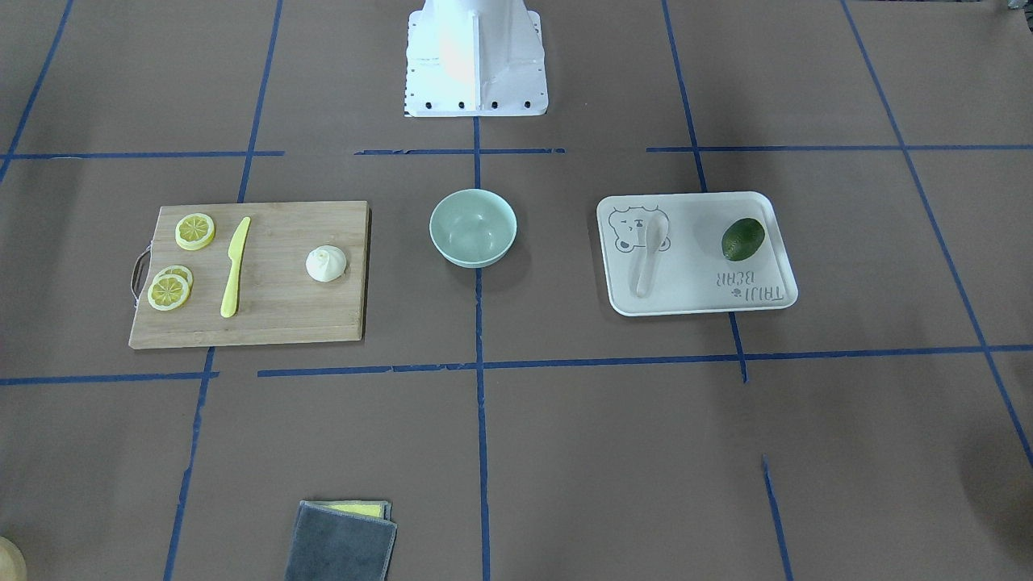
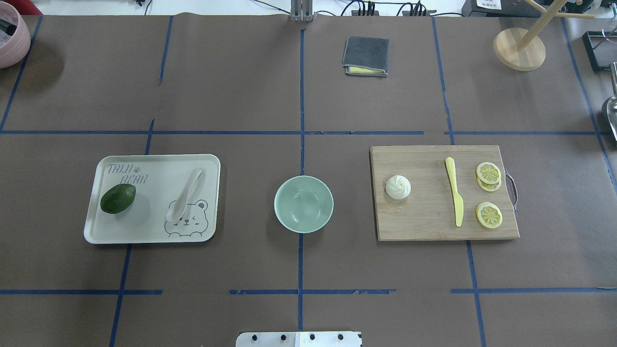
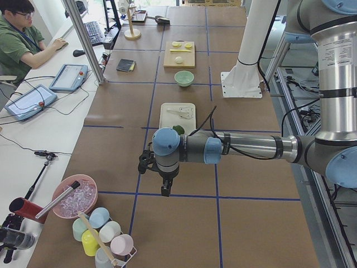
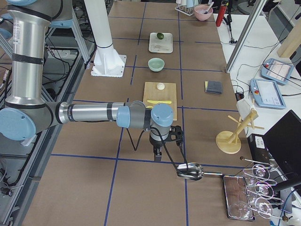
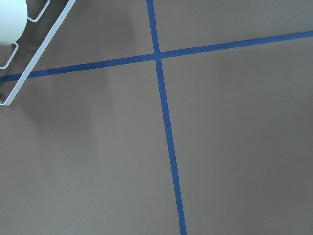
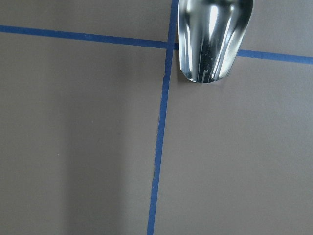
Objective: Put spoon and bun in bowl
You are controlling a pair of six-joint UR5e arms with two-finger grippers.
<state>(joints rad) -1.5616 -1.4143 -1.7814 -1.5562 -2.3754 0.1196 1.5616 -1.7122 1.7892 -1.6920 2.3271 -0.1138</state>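
Beneath level forearms (image 3: 251, 146), left pincer (image 3: 165, 191) and right pincer (image 4: 158, 155) point down.

In the overhead view the bowl (image 2: 303, 205) sits at the middle of the frame, with the tray (image 2: 153, 214) to its left and the cutting board (image 2: 424, 219) to its right, each apart from it. On the tray, the avocado (image 2: 118, 198) lies in the left half and the spoon (image 2: 185, 195) in the right half, scoop toward the lower edge. On the board, the bun (image 2: 398, 187) lies at the left, the knife (image 2: 455, 197) to its right, and the lemon slices (image 2: 488, 174) by the right edge.
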